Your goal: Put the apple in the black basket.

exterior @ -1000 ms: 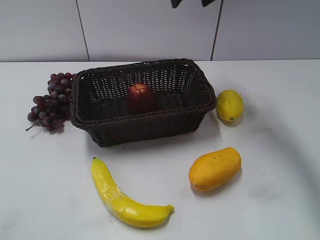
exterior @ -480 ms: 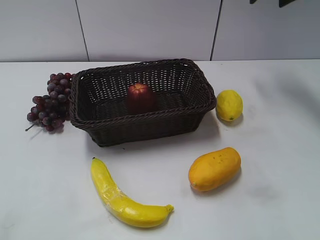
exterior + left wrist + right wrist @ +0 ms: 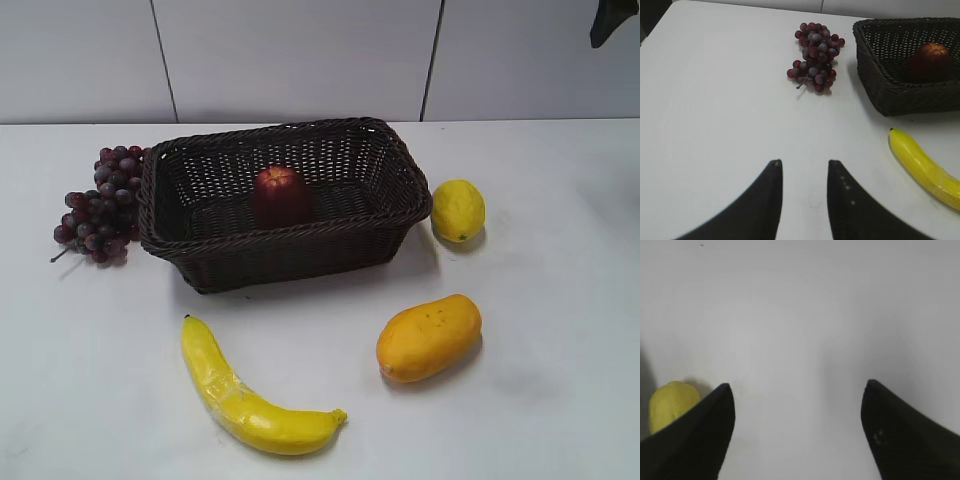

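The dark red apple (image 3: 281, 194) sits inside the black basket (image 3: 285, 245) at the back middle of the table. Both also show in the left wrist view, the apple (image 3: 928, 59) in the basket (image 3: 880, 85). My left gripper (image 3: 805, 162) is open and empty over bare table, well to the left of the basket; it is out of the exterior view. My right gripper (image 3: 797, 386) is wide open and empty above bare table right of the lemon; only a dark part of it shows at the top right of the exterior view (image 3: 610, 20).
A bunch of grapes (image 3: 102, 205) lies against the basket's left side. A lemon (image 3: 459, 210) lies right of the basket, also in the right wrist view (image 3: 671, 402). A mango (image 3: 429, 337) and a banana (image 3: 245, 400) lie in front.
My right gripper has moved to the right along the top edge of the exterior view, away from above the basket. The apple, basket and other fruit have not moved.
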`<state>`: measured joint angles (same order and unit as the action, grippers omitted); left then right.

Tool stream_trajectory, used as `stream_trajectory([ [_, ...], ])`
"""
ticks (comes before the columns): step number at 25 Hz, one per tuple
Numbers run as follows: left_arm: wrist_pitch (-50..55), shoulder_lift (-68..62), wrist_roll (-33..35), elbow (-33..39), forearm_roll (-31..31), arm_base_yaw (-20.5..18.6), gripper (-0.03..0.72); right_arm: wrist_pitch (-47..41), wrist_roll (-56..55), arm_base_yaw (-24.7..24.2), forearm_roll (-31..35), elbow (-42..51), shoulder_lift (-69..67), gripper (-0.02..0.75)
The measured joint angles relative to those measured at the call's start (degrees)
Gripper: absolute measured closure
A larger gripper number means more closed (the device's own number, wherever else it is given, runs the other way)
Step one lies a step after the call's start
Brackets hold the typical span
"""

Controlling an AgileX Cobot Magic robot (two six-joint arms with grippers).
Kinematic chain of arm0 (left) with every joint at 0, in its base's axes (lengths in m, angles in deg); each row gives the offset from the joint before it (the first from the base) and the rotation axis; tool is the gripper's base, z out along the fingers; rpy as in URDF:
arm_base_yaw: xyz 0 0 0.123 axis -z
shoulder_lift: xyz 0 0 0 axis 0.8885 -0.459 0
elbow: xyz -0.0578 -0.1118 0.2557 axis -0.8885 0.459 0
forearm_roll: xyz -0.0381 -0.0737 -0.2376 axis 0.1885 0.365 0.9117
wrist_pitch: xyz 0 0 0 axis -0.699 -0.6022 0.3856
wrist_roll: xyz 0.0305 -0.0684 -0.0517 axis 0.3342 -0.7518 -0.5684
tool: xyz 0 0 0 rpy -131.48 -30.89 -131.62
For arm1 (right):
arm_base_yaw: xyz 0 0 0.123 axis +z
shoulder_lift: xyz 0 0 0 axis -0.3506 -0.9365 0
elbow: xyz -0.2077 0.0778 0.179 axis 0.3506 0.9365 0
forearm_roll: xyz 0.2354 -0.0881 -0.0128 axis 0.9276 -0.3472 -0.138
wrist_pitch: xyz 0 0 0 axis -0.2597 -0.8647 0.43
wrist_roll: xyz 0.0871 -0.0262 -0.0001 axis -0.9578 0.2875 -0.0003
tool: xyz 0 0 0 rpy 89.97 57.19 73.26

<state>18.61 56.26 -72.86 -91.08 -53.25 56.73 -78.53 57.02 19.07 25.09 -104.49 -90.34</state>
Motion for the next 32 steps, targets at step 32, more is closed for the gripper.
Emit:
stream_trajectory([
  [32,0.0,0.0,0.0,0.0,0.0,0.0,0.454,7.3,1.26,0.0,-0.41,61.81,45.08,0.145],
])
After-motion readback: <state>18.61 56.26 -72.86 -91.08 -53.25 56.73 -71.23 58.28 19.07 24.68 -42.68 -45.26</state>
